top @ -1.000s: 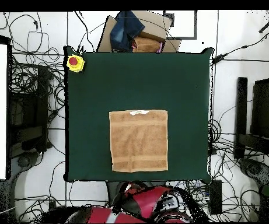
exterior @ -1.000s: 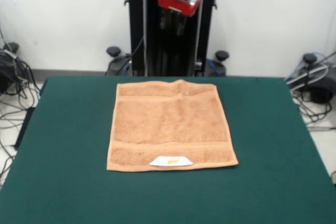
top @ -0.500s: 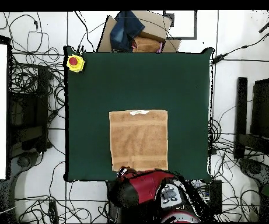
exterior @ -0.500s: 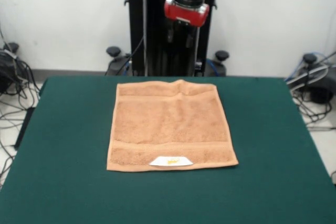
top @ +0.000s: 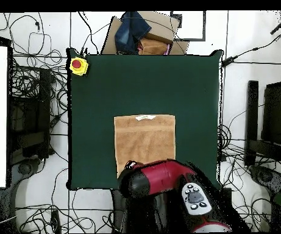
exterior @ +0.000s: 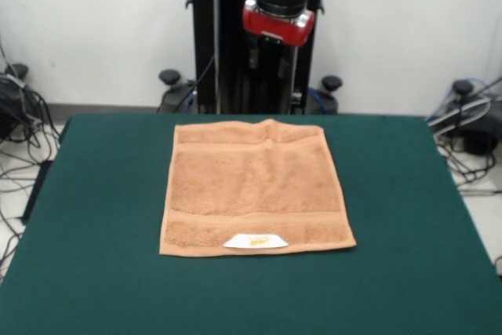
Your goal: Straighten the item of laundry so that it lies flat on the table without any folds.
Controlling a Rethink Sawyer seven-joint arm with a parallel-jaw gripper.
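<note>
The orange-tan towel (exterior: 255, 190) lies spread on the dark green table (exterior: 94, 233), a little toward the robot's side. Its white label (exterior: 255, 241) with yellow print sits on the edge nearest the front camera. The far edge has a small raised wrinkle (exterior: 271, 124). My gripper (exterior: 271, 64) hangs under a red collar, well above the towel's far edge, and touches nothing. In the overhead view the towel (top: 145, 139) shows with the red arm (top: 161, 178) covering its edge nearest the robot; the gripper is hidden under the arm there.
A yellow box with a red button (top: 78, 64) sits on a table corner far from the robot. A cardboard box with blue cloth (top: 139, 33) stands beyond the far edge. Cables lie on the floor all round. The black pedestal (exterior: 227, 52) stands behind the table.
The arm has swung out from the base over the towel's robot-side edge. The gripper moved a little right in the front view. The towel has not moved.
</note>
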